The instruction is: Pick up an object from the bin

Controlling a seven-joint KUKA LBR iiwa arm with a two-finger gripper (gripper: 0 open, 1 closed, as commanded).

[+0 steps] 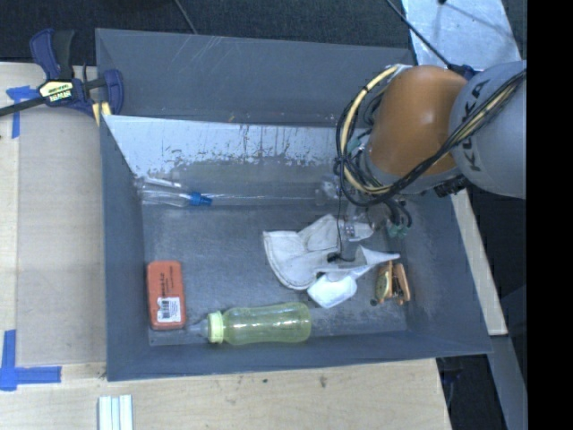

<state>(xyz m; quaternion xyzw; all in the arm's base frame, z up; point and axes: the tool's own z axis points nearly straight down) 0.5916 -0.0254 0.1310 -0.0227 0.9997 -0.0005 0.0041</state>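
Orange cover (416, 119) on wrist uppermost, cables looped round it, over right back part of bin (121, 267). Below it gripper (344, 256) reaches down to right edge of white cloth (291, 253), crumpled, lying mid-bin toward right; whether gripper is spread or closed cannot be told. Small brown-and-yellow thing (392, 283) just right of cloth. Pale green bottle (261, 323) on its side along front wall, near cloth's lower edge. Red block (165, 295) with label at front left, well apart. Clear tube (242, 195) with blue cap along back wall.
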